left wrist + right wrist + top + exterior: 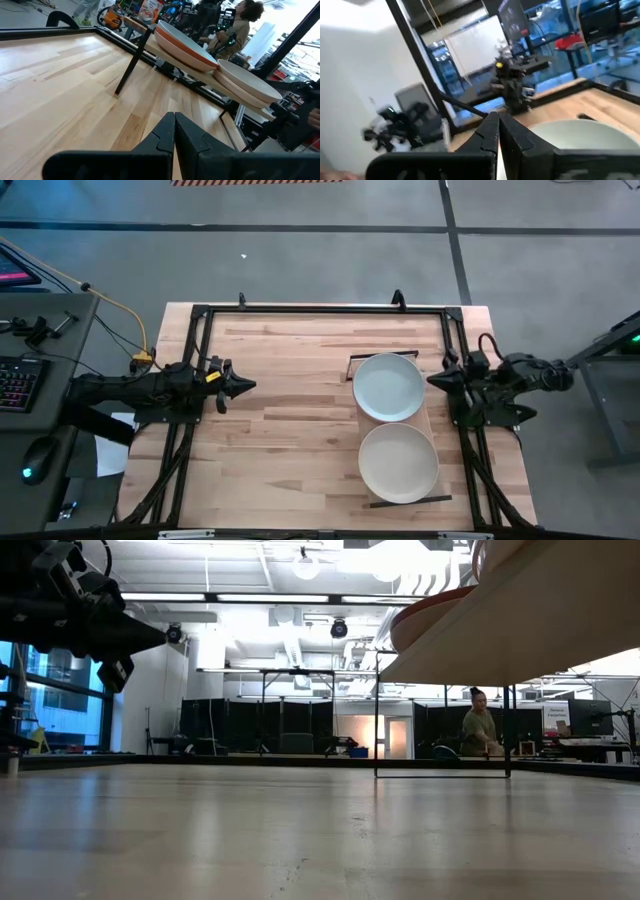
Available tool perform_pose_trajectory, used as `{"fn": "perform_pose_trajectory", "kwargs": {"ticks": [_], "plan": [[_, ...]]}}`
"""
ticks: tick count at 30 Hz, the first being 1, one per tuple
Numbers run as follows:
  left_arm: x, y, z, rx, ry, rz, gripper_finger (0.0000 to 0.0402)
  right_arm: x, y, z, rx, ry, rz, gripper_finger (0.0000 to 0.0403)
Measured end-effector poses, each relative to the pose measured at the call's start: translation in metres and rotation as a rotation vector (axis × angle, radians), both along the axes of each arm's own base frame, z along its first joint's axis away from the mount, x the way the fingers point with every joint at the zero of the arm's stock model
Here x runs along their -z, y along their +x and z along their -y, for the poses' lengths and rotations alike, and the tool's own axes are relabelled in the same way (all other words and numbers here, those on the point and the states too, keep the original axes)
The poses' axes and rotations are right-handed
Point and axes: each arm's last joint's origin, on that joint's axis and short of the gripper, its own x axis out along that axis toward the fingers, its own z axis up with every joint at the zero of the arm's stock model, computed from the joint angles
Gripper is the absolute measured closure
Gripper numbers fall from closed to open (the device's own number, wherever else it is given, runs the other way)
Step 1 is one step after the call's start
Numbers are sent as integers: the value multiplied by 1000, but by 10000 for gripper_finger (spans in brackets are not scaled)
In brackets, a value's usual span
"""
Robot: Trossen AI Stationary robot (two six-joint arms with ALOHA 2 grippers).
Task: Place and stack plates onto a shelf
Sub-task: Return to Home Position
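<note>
- Light-wood table (280,450), framed by dark rails, stands on a grey floor (300,260) crossed by dark lines.
- Left end effector (243,387) hovers over the table's left part, fingers pressed together, holding nothing.
- Right end effector (432,380) hangs at the table's right edge, closed and empty, its tip just beside the pale blue-grey plate (389,387).
- That plate tops one stack on the raised shelf (520,630). The sage-cream plate (398,463) tops the other stack, just beside it.
- Beyond the table lies a workshop hall with ceiling lights, where a person (480,725) stands far back.
</note>
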Motion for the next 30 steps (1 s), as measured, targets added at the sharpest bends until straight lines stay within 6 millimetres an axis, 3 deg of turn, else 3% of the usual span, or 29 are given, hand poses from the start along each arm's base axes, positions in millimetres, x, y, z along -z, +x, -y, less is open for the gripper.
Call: {"fn": "perform_pose_trajectory", "kwargs": {"ticks": [5,12,30], "plan": [[0,0,0,2,0,1,402,-3,1,2,34,-54,58,403],[0,0,0,2,0,0,401,23,16,1,-23,-33,71,403],[0,0,0,0,0,0,402,63,32,3,9,-233,102,403]]}}
